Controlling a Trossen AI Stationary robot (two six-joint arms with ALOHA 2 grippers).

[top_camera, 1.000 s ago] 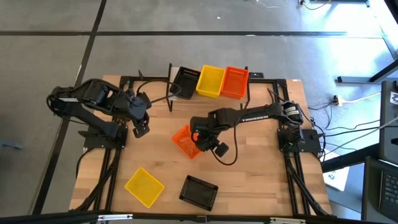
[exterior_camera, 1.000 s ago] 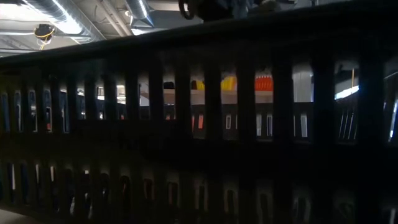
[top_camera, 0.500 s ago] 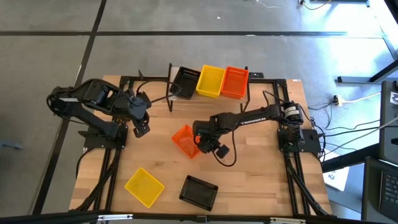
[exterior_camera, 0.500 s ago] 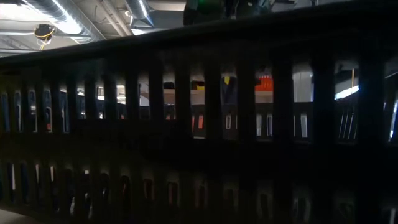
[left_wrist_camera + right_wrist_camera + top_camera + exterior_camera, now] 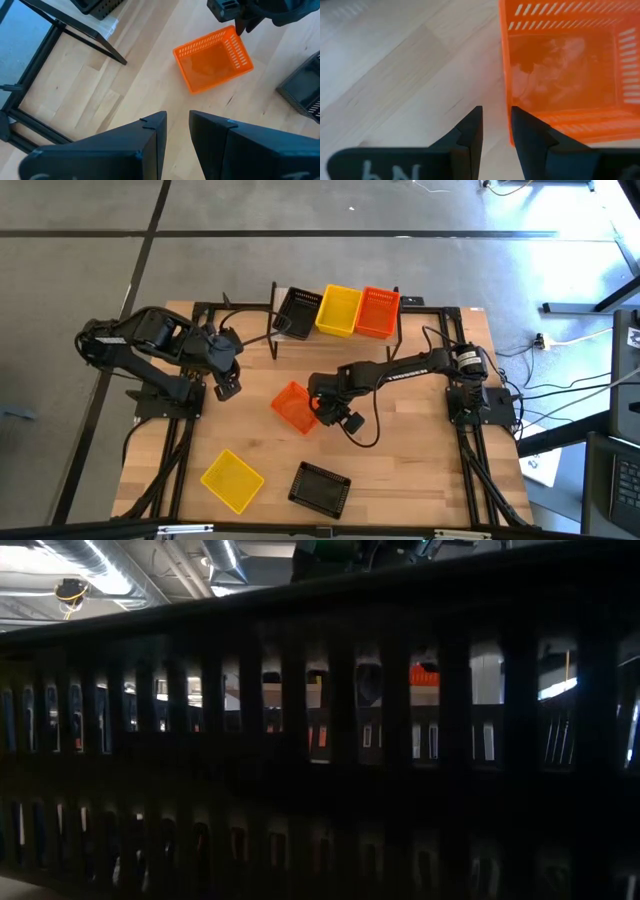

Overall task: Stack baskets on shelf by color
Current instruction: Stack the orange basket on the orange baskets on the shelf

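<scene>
Six baskets counted from above: two orange, two yellow, two black. On the shelf (image 5: pixel 400 320): black basket (image 5: pixel 297 308), yellow basket (image 5: pixel 338 310), orange basket (image 5: pixel 377 311) side by side. On the table (image 5: pixel 420 450): loose orange basket (image 5: pixel 291 405), loose yellow basket (image 5: pixel 232 479), loose black basket (image 5: pixel 319 488). Right gripper (image 5: pixel 322 410) fingers narrowly parted beside the loose orange rim, grasping nothing. Left gripper (image 5: pixel 226 388) fingers released, near table's left side. Legible writing on the right arm: "TROSSEN".

No readable text appears on the baskets, the shelf or the table. Pale characters sit on the right gripper (image 5: pixel 495 131) body at the edge of the right wrist view, cropped and seemingly inverted; they cannot be made out with confidence.
</scene>
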